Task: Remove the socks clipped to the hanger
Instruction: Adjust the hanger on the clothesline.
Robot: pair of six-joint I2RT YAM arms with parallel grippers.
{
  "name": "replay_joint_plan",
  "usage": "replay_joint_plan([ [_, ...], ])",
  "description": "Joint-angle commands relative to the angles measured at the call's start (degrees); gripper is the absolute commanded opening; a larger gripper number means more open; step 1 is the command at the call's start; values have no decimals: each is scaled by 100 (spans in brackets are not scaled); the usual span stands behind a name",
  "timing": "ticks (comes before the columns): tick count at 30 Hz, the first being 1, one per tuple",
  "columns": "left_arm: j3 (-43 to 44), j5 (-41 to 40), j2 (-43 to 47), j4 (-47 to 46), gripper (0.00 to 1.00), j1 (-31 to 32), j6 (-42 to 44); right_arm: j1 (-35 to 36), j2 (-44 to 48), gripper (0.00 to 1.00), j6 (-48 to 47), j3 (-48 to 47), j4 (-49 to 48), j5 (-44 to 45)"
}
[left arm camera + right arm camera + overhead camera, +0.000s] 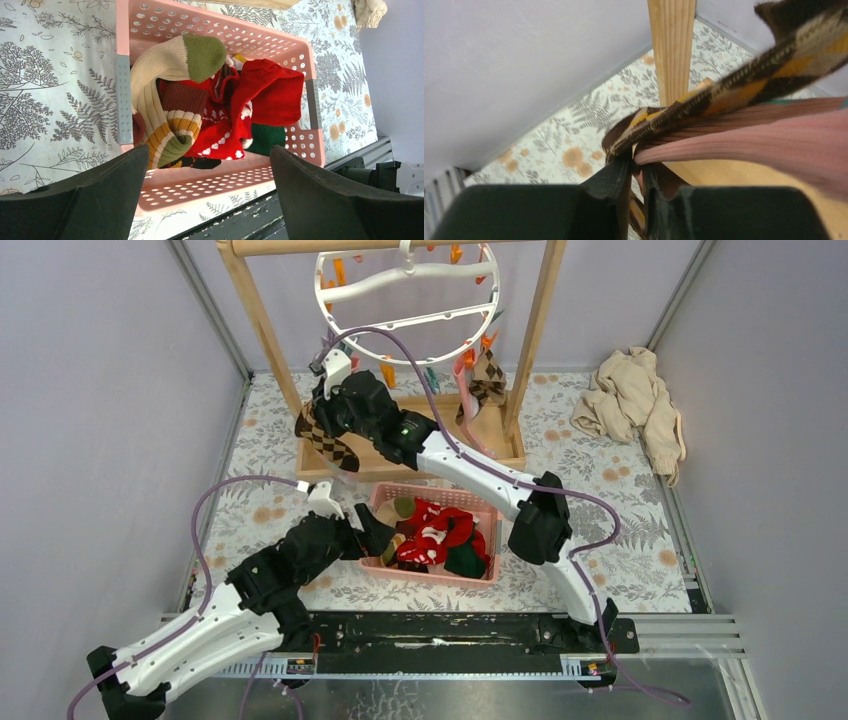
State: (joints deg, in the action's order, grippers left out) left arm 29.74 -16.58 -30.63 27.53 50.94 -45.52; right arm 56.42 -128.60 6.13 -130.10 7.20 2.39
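Observation:
The white ring hanger (pixel 405 300) hangs from the wooden rack's top bar. A brown argyle sock (pixel 489 380) and a pink one (pixel 464 390) are clipped at its lower right. My right gripper (pixel 330 410) (pixel 636 162) is below the ring's left side, shut on another brown argyle sock (pixel 325 438) (pixel 734 95), with pink ribbed fabric (pixel 774 145) pressed against the jaws too. My left gripper (pixel 385 530) (pixel 209 152) is wide open and holds nothing, hovering at the left end of the pink basket (pixel 210 182). Inside lie red socks (pixel 225 135) and a cream-green one (pixel 170 65).
The wooden rack frame has posts (pixel 262 330) (pixel 671 45) and a tray base (pixel 500 440) behind the pink basket (pixel 440 498). A beige cloth heap (pixel 635 400) lies at the back right. Grey walls close in on the left, right and back.

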Motion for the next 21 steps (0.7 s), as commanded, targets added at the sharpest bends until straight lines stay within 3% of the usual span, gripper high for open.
replay_joint_plan([
  [1,122,-93,-117,-40,98,-12,-45,66,576,29,-172,698,-404,113],
  [4,126,-86,-210,-97,98,-12,-45,66,969,44,-184,1367,-673,169],
  [7,151,-83,-302,-150,98,-9,-45,70,1375,53,-190,1961,-1018,212],
  [14,237,-120,-573,-240,98,-7,-21,71,2635,66,-175,3544,-1558,-119],
  [21,332,-160,-767,-287,98,-9,29,70,4334,70,-117,5534,-1951,-159],
])
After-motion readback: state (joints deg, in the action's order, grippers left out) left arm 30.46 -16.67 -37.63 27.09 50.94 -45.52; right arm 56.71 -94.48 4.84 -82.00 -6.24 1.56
